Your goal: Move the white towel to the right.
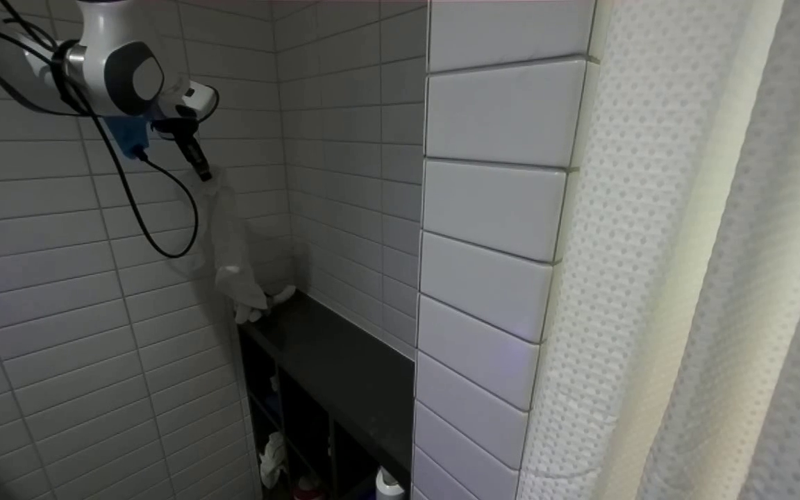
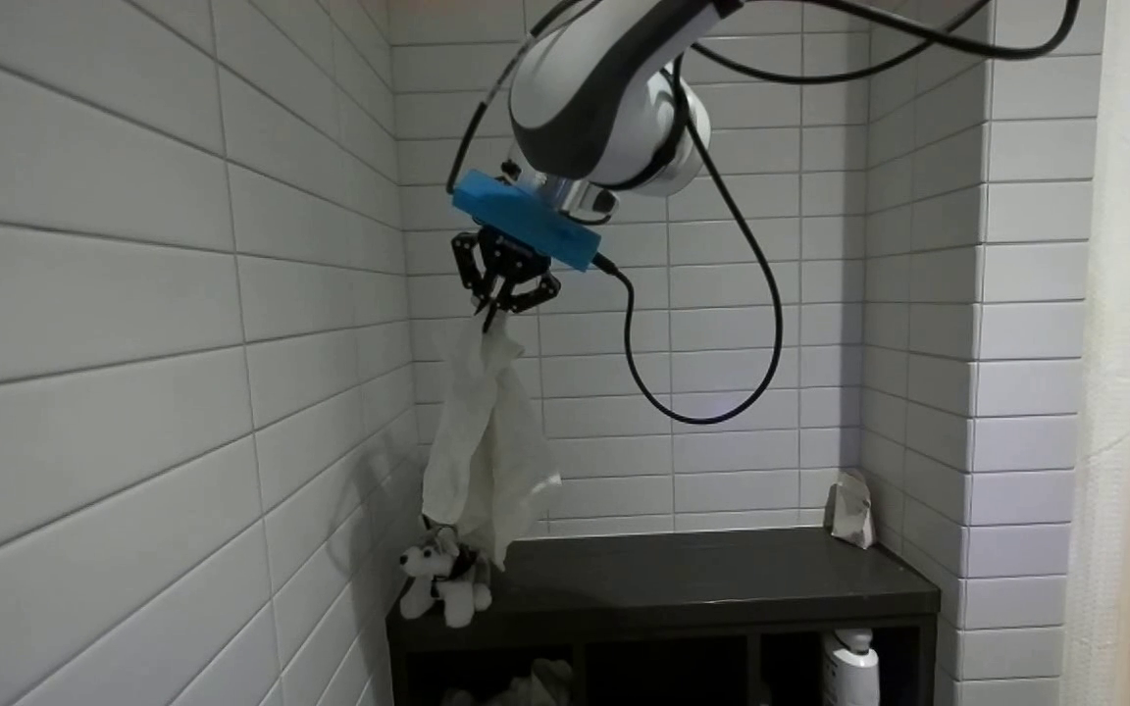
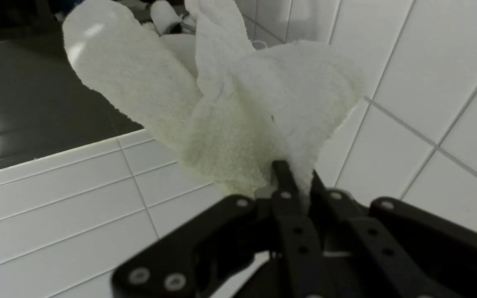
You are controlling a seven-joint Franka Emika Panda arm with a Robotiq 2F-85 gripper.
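One plush dog (image 2: 445, 579) on shelf (image 2: 722, 571), near hanging towel (image 2: 511, 451).

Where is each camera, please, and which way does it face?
An exterior view: by the curtain, angled down at the cabinet; arm and gripper upper left.
An exterior view: before the cabinet, facing it; arm and gripper above, holding the towel.
Wrist view: mounted behind the fingers, facing along them to the towel; gripper shows.
Both exterior views share arm, towel and cabinet.
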